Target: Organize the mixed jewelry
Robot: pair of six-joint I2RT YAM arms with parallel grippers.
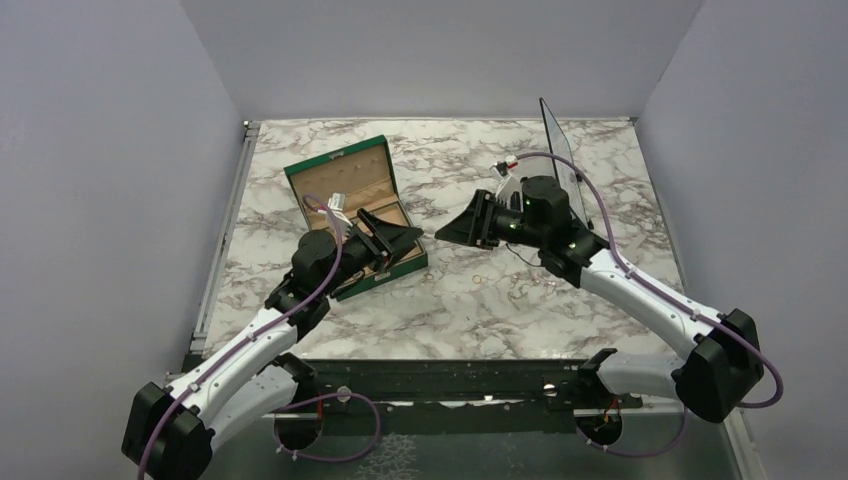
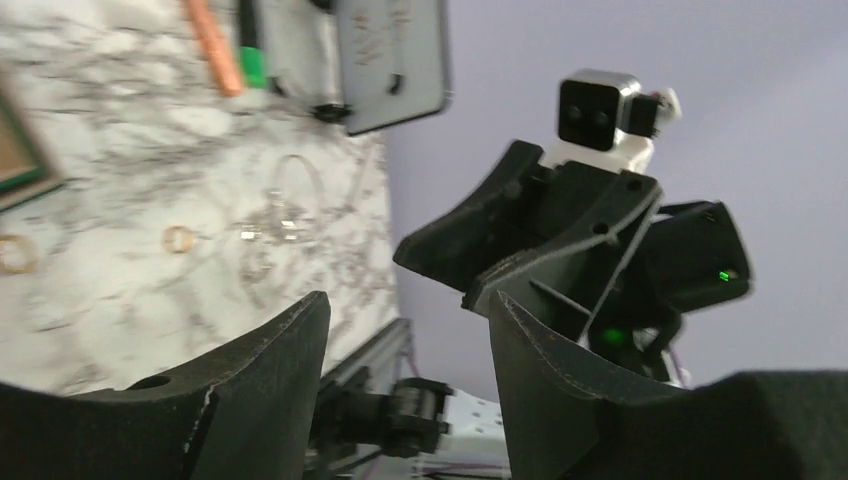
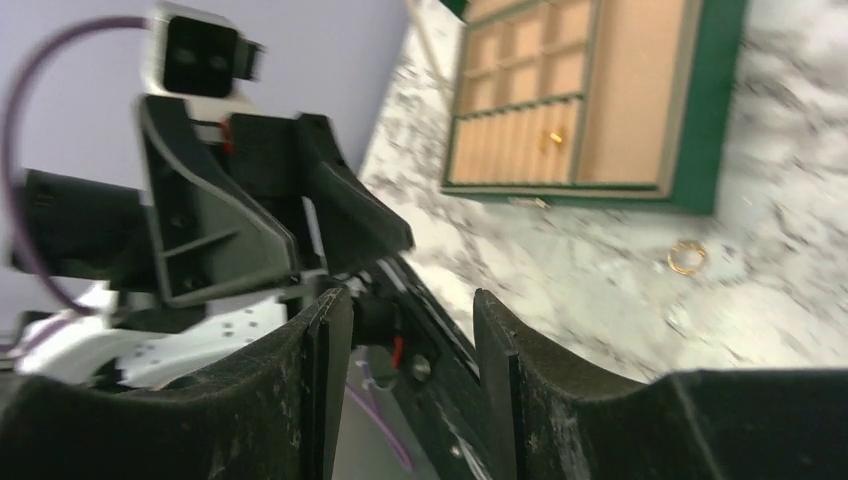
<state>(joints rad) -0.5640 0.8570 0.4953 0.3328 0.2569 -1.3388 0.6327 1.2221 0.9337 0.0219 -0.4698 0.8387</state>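
Note:
The mixed jewelry lies on the marble between the arms: a gold ring (image 1: pixel 477 277), more small pieces (image 1: pixel 548 285), and in the left wrist view two gold rings (image 2: pixel 180 238) (image 2: pixel 12 252) and a thin silvery chain (image 2: pixel 285 205). One gold ring (image 3: pixel 686 257) lies just outside the open green box (image 3: pixel 715 100), and a small gold piece (image 3: pixel 553 140) sits in the box's ridged tan section. My left gripper (image 1: pixel 408 238) (image 2: pixel 408 300) hovers open and empty at the box's (image 1: pixel 335 155) right edge. My right gripper (image 1: pixel 447 232) (image 3: pixel 412 295) faces it tip to tip, open and empty.
A dark flat panel (image 1: pixel 560 150) stands upright at the back right; an orange cylinder (image 2: pixel 212 45) and a green-and-black marker (image 2: pixel 250 50) lie beside it. Grey walls close three sides. The metal rail (image 1: pixel 440 375) runs along the near edge.

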